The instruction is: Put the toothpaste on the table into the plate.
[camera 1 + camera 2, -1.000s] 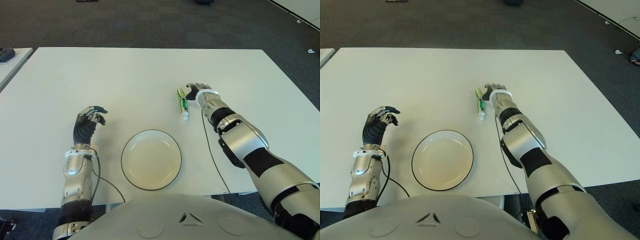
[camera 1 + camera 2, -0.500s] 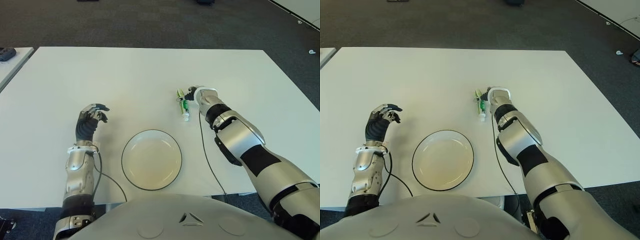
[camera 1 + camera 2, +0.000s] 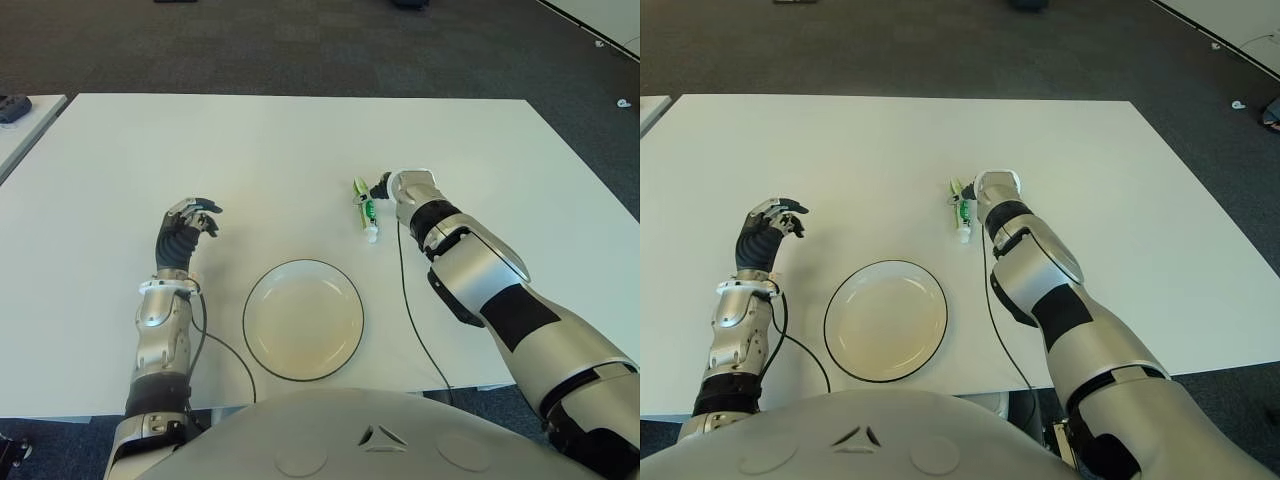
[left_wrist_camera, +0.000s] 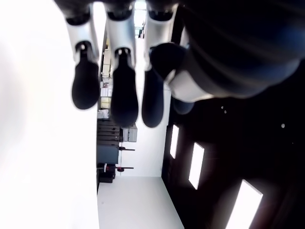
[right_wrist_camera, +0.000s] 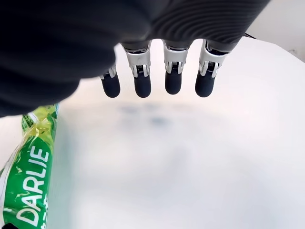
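"Where's the toothpaste tube (image 3: 365, 208)?"

"Flat on the white table (image 3: 280, 150), beyond the empty plate (image 3: 303, 319). My right hand (image 3: 398, 187) sits just beside it, fingers extended, holding nothing, positioned to grasp. Left hand (image 3: 184, 229) idles loosely curled, empty."

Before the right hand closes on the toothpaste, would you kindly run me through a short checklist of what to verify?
1. Toothpaste lying flat on the table: ok.
2. Right hand beside the tube, on its right: ok.
3. Right hand's fingers extended, holding nothing: ok.
4. Fingers around the tube: not ok, it lies beside the hand.
5. Plate bare and unobstructed: ok.
6. Left hand left of the plate, away from the path: ok.
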### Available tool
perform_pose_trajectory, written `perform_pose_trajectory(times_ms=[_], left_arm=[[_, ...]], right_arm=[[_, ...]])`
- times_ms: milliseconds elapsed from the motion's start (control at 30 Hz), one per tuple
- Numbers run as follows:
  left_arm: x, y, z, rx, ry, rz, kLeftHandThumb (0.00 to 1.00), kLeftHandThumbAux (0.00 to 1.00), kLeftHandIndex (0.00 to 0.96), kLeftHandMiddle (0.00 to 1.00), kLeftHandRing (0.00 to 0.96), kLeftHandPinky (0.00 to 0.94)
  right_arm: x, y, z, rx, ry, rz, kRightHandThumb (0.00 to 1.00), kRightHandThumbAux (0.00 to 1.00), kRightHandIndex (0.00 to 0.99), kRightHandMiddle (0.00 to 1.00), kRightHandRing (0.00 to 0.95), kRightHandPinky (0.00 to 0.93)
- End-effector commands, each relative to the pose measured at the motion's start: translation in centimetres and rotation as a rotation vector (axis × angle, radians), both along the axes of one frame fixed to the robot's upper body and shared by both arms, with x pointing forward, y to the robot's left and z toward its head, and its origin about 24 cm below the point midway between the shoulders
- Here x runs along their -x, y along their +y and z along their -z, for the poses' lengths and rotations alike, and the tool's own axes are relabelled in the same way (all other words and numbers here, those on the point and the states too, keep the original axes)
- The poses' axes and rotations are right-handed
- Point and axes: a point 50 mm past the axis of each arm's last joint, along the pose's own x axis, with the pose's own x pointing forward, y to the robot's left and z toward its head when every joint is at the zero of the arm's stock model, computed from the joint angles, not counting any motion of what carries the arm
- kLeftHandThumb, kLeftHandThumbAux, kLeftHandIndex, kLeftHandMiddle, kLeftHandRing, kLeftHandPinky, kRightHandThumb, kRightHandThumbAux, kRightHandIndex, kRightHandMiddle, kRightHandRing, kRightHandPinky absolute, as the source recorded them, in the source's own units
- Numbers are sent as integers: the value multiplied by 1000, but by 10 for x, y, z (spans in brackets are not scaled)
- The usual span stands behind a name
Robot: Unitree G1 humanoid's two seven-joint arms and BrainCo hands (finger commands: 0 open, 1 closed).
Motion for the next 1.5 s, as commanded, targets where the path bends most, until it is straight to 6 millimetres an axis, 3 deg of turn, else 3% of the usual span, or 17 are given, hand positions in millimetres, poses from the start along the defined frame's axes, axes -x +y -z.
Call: perform_pose_trajectory(times_ms=[33,533,833,1233,1500], left_arm=[[-5,1,0,-6,-8,2,839,672,441,485,652,647],[-14,1,-3,-11,-45,11,840,671,441,488,660,651],[-16,-1,-4,-14,-64,15,840,671,445,485,665,653],[-13,-2,-6,-2,-83,-5,841,670,445,486,664,652],[-11,0,-6,5,-83,-8,841,670,443,488,657,639]], right_arm=[[-3,5,-8,24,8,4,3,234,18,0,0,0],[1,12,-4,34,68,11,0,231,0,0,0,0],[5,15,3,49,95,-18,0,281,0,0,0,0],[13,36,13,89,141,-97,0,344,0,0,0,0],[17,45,14,93,129,-62,0,325,0,0,0,0]])
